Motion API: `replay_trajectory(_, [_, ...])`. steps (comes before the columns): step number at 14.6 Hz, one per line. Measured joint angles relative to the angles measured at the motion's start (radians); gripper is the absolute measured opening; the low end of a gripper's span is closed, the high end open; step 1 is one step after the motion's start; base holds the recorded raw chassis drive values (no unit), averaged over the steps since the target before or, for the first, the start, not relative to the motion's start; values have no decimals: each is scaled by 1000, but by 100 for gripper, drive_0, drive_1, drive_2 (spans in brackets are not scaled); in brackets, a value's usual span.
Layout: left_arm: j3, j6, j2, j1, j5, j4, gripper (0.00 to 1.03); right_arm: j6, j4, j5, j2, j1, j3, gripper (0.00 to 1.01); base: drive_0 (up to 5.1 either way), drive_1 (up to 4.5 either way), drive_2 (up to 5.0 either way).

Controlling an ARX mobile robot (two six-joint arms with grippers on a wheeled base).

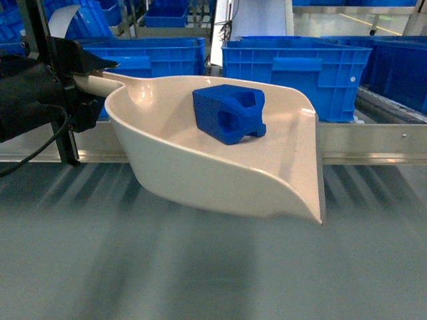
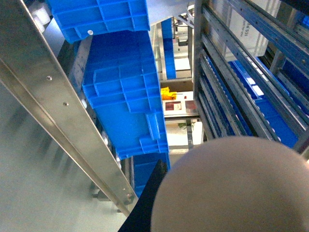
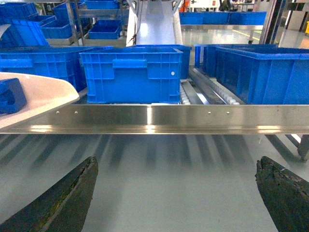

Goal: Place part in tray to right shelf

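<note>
A cream scoop-shaped tray (image 1: 200,167) hangs tilted above the grey surface, its open lip facing right. Inside it, near the back, lies the bright-blue part (image 1: 230,113). My left gripper (image 1: 83,83) is shut on the tray's handle at the left. The left wrist view shows the tray's rounded back (image 2: 231,188) and one black finger (image 2: 149,203) beside it. In the right wrist view my right gripper (image 3: 176,164) stands open over the bare surface with nothing between its fingers. At that view's left edge are the tray's rim (image 3: 38,96) and the part (image 3: 9,96). The right gripper is out of the head view.
A metal rail (image 1: 373,143) runs across behind the tray. Beyond it stand large blue crates (image 1: 293,73) (image 3: 133,72) on roller shelving. More crates (image 2: 125,92) and shelf racks (image 2: 251,72) fill the left wrist view. A grey flat surface (image 1: 213,267) lies below.
</note>
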Motion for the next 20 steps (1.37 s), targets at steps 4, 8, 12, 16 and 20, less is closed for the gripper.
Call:
replay_trajectory(4, [0, 0, 0, 0, -3, 3, 12, 0, -1, 0, 0, 0, 0, 98, 9, 442, -424])
replay_trajectory(8, [0, 0, 0, 0, 0, 3, 12, 0, 0, 0, 0, 0, 0, 98, 9, 441, -423])
replay_trajectory(12, [0, 0, 0, 2, -1, 3, 12, 0, -1, 0, 0, 0, 0, 98, 1, 248, -247])
replay_trajectory(16, [0, 0, 0, 2, 0, 3, 12, 0, 0, 0, 0, 0, 0, 98, 0, 0, 0])
replay_trajectory(20, [0, 0, 0, 2, -1, 3, 12, 0, -1, 0, 0, 0, 0, 98, 0, 0, 0])
